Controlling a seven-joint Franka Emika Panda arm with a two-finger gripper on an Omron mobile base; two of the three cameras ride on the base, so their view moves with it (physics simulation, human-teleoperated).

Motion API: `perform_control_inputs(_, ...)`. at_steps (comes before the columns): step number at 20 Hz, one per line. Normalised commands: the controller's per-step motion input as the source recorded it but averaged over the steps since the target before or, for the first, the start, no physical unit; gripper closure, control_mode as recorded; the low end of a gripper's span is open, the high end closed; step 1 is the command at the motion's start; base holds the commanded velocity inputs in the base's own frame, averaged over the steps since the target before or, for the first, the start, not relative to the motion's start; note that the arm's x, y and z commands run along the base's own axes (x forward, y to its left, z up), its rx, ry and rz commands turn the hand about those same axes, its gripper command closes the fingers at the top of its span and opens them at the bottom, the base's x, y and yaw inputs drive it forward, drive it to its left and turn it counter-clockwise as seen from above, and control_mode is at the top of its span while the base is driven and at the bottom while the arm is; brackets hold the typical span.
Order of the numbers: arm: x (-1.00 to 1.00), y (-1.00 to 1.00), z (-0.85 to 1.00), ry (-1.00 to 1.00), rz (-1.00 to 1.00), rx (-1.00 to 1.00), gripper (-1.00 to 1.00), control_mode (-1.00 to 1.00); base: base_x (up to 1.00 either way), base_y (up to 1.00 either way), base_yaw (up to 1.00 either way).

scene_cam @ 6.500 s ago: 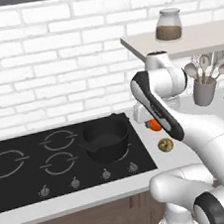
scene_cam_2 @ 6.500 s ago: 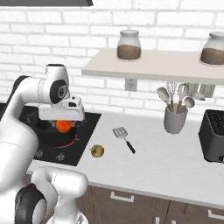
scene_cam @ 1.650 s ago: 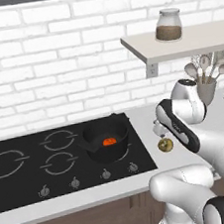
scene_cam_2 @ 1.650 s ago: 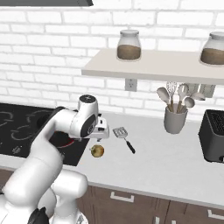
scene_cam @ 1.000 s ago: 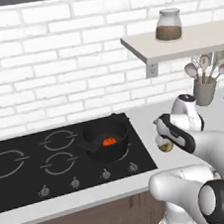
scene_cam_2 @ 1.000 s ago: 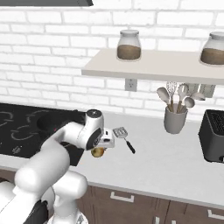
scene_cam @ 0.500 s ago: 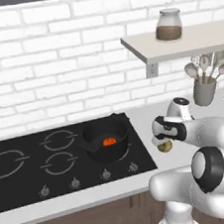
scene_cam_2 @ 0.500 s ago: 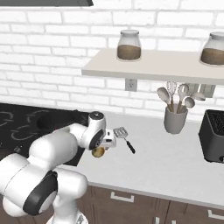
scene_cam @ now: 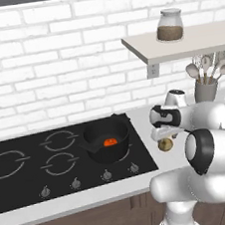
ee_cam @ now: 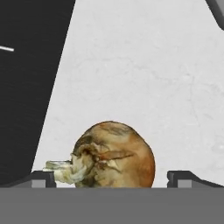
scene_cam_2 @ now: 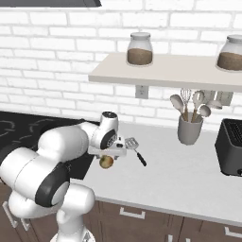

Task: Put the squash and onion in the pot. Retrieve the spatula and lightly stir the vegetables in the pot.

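The golden-tan onion (ee_cam: 113, 155) lies on the pale counter just right of the stove, also seen as onion (scene_cam: 165, 144) and onion (scene_cam_2: 106, 162). My gripper (ee_cam: 113, 178) hangs low over it, open, one dark fingertip (ee_cam: 43, 178) on each side and apart from its skin. The orange-red squash (scene_cam: 109, 142) rests inside the black pot (scene_cam: 102, 152) on the stove's right burner. The grey spatula (scene_cam_2: 135, 147) lies flat on the counter just right of the gripper (scene_cam_2: 108, 156).
The black stovetop (scene_cam: 23, 184) lies left of the onion. A grey cup of pale spoons (scene_cam_2: 189, 128) stands at the back wall, a dark toaster (scene_cam_2: 230, 146) at far right. A shelf (scene_cam_2: 165, 73) with jars hangs above the counter.
The squash, held over the pot at first, now lies in it. The hand has swung right and come down over the onion, still open.
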Motion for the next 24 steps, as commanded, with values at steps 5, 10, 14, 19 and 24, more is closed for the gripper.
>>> perform_control_inputs(5,-0.83,0.11,-0.10,0.01,0.00,0.00,-1.00,-1.00,0.00,0.00,0.00)
perform_control_inputs(10,-0.56,0.06,0.01,-0.12,0.00,0.00,-1.00,-1.00,0.00,0.00,0.00)
perform_control_inputs(14,-0.11,0.00,0.01,-0.12,0.00,0.00,-1.00,-1.00,0.00,0.00,0.00)
perform_control_inputs(19,0.08,0.00,-0.04,-0.06,0.00,0.00,-1.00,-1.00,0.00,0.00,0.00)
perform_control_inputs(24,0.19,0.00,-0.03,-0.06,0.00,0.00,-1.00,-1.00,0.00,0.00,0.00)
